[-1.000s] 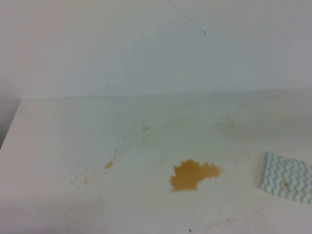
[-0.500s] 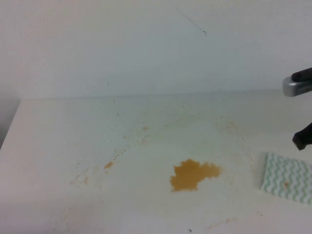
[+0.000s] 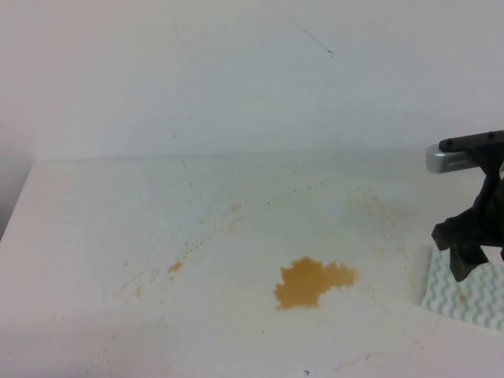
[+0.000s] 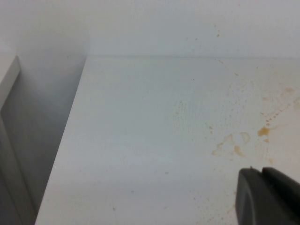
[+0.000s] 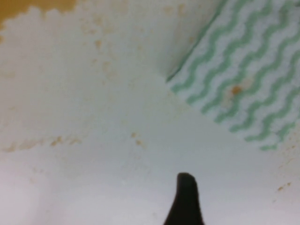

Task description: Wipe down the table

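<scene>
Where the right wrist view catches it, only one dark fingertip [image 5: 185, 187] shows, with bare tabletop on either side and no partner against it, so we read the fingers as apart and holding nothing. Our right gripper [image 3: 477, 264] hangs at the table's right side, over the far left corner of the white cloth with green wavy stripes [image 3: 472, 303]. We cannot tell whether it touches the cloth. The cloth lies flat on the white table [image 3: 94, 236]. Left of it, and apart from it, sits the orange-brown puddle [image 3: 313, 282] near the table's middle, and faint orange specks [image 3: 175, 266] trail off further left. Our left gripper [image 4: 261, 185], its two dark fingers together with only a seam between them, hangs above the table's left part near those specks.
</scene>
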You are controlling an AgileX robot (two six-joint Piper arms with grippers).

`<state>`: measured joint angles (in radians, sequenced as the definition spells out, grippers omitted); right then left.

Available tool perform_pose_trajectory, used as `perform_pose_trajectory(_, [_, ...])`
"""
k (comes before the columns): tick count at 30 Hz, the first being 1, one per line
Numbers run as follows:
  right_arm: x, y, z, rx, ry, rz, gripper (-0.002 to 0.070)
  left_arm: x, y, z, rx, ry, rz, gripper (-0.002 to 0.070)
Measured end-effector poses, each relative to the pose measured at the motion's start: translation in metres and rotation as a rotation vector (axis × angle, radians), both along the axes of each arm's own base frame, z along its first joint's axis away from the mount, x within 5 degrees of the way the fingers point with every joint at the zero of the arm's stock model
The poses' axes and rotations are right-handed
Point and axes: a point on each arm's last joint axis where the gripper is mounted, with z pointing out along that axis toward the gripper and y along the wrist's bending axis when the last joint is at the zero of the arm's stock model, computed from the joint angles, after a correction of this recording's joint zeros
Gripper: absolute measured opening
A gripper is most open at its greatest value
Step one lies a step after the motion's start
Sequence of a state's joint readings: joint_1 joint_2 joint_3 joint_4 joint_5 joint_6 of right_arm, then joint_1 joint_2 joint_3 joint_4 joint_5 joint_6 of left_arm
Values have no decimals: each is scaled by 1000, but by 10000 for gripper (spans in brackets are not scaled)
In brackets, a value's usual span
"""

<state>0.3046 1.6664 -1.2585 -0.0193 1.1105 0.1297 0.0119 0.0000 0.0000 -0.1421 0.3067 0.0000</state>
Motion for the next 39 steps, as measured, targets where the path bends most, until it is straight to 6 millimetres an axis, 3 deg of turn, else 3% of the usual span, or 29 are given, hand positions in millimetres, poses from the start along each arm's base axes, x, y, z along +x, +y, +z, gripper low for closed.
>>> perform_pose_trajectory(8, [-1, -8, -50, -65, -45, -54, 536, 0, 0, 0, 0, 0, 0, -3])
perform_pose_trajectory(16, [14, -4, -97, -85, -33, -34, 537, 0, 0, 0, 0, 0, 0, -3])
perform_pose_trajectory(20, [18, -6, -113, -125, -12, -42, 537, 0, 0, 0, 0, 0, 0, -3])
perform_pose_trajectory(26, [23, -9, -114, -163, -63, -64, 524, 0, 0, 0, 0, 0, 0, -3])
perform_pose_trajectory(29, [25, -9, -115, -166, -78, -61, 445, 0, 0, 0, 0, 0, 0, -3])
perform_pose_trajectory(35, [26, -9, -117, -165, -82, -58, 93, 0, 0, 0, 0, 0, 0, -3])
perform_pose_trajectory(39, [26, -9, -117, -164, -82, -59, 36, 0, 0, 0, 0, 0, 0, -3])
